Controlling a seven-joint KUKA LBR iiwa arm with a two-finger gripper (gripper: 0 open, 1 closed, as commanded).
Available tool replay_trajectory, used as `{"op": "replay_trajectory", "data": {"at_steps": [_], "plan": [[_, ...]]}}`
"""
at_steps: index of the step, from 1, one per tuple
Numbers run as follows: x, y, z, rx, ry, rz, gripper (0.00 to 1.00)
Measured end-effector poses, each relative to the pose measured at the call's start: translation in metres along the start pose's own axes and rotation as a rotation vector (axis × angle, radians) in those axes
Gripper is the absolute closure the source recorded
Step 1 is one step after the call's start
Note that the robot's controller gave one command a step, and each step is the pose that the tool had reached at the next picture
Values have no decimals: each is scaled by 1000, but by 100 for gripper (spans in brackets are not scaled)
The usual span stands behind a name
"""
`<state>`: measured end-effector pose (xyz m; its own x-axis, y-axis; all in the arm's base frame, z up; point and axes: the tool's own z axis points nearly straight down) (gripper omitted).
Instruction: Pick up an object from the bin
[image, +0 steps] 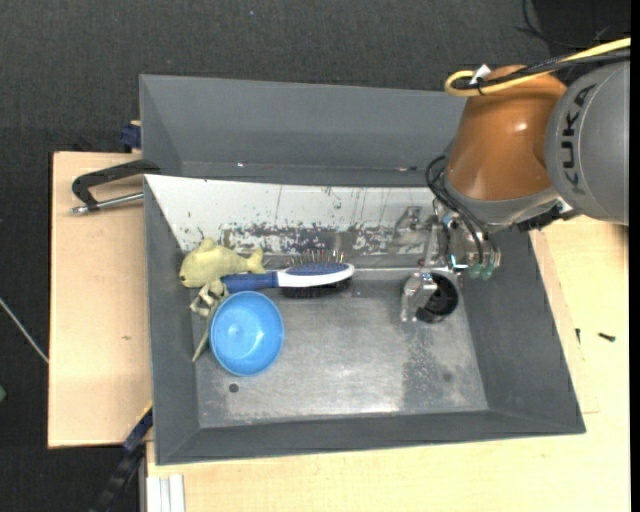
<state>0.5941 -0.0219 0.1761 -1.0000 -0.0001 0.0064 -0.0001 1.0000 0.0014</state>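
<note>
Bin (165, 340) holds only a few things, and most of them sit on its left side. Furthest left, by the back wall, lies a limp yellow toy (208, 265). Just below it a blue bowl (247, 333) rests on the floor, open side up. A brush (300, 275) with a blue handle and white head lies along the back wall, its handle touching the toy.

The middle of the floor is bare. On the right the gripper (425, 298) hangs low, near the floor and well apart from those three things. A small dark round piece (440, 303) shows right at its tip. I cannot tell whether that is a loose thing or part of the tool, nor whether the gripper is open or clenched.

To my eye the pick is not yet done. Nothing is clearly held or lifted, and toy, bowl and brush all rest untouched. A sure grasp and the lift out remain.
</note>
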Motion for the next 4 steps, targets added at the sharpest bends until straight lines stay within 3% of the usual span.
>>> {"op": "replay_trajectory", "data": {"at_steps": [1, 2, 3, 4], "plan": [[-2, -80, 104, 0, -14, -255, 0], [8, -121, 104, 1, -12, -171, 0], [6, -120, 102, 3, -20, -173, 100], [36, -124, -69, 8, -19, -380, 100]]}}
